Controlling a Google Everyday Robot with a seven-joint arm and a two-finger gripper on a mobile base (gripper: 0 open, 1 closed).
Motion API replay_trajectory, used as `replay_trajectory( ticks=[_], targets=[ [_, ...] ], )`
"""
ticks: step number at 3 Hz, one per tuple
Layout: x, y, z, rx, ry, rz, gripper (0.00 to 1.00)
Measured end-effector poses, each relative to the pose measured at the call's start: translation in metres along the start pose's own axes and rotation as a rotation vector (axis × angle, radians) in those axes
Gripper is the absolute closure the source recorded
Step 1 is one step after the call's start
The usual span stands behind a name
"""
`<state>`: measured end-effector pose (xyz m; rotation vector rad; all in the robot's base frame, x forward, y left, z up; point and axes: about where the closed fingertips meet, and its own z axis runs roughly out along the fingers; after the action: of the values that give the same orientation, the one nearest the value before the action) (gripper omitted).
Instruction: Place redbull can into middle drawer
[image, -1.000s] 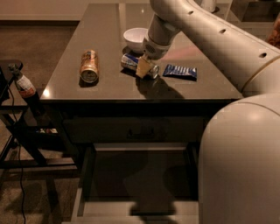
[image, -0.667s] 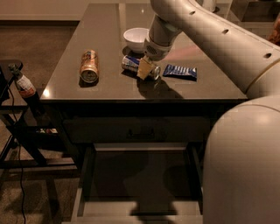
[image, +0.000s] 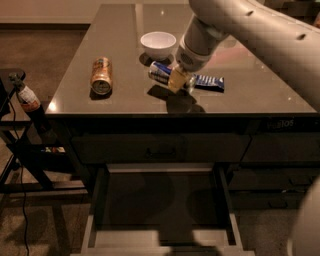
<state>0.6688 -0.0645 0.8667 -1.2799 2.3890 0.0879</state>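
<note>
The redbull can (image: 159, 71), slim, blue and silver, lies tilted on its side just above the tabletop with a shadow under it. My gripper (image: 178, 80) comes down from the upper right, and its pale fingers (image: 176, 79) are shut around the can's right end. The middle drawer (image: 91, 220) stands pulled out below the table's front edge, showing a dark flat bottom and a lighter grey rim. The gripper and can are over the table, behind and above the drawer.
A white bowl (image: 158, 44) stands just behind the can. A flat blue snack packet (image: 212, 82) lies to the right of the gripper. A fatter orange-gold can (image: 101, 75) lies on the left. A dark stand with a bottle (image: 27, 97) is left of the table.
The gripper with the redbull can has shifted slightly to the right and lifted a little off the tabletop. The other things have not moved.
</note>
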Motion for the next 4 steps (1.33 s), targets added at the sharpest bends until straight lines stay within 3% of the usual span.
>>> replay_trajectory(
  ticks=[1,3,4],
  targets=[
    [0.065,0.039,-0.040,0.042,-0.001,0.012,1.00],
    [0.075,0.049,-0.051,0.049,0.018,0.011,1.00],
    [0.098,0.081,-0.059,0.023,0.053,0.045,1.00]
  ],
)
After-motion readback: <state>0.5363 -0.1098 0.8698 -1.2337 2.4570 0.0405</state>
